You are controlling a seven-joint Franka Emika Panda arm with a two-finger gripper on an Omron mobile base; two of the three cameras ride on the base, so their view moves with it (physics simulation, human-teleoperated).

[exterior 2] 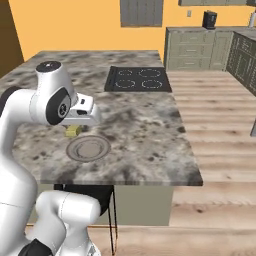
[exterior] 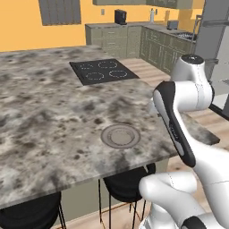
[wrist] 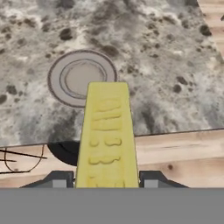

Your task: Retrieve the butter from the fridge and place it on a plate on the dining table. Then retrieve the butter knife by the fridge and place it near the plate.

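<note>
The gripper [wrist: 107, 181] had its jaws closed on the butter [wrist: 107, 135], a yellow stick with raised marks on its face that I could not read as letters. It hung over the dining table [exterior: 49, 112] near the front edge, just short of the plate [exterior: 120, 135]. The black cooktop [exterior: 103, 70] lay farther back, bearing no legible brand.

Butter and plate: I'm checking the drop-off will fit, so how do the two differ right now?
The butter is a yellow rectangular stick; the plate is a round grey-brown dish with a raised rim. The butter is clamped in the pincer above the dining table; the plate lies flat on it. The butter looks narrower than the plate, so it should fit.
</note>
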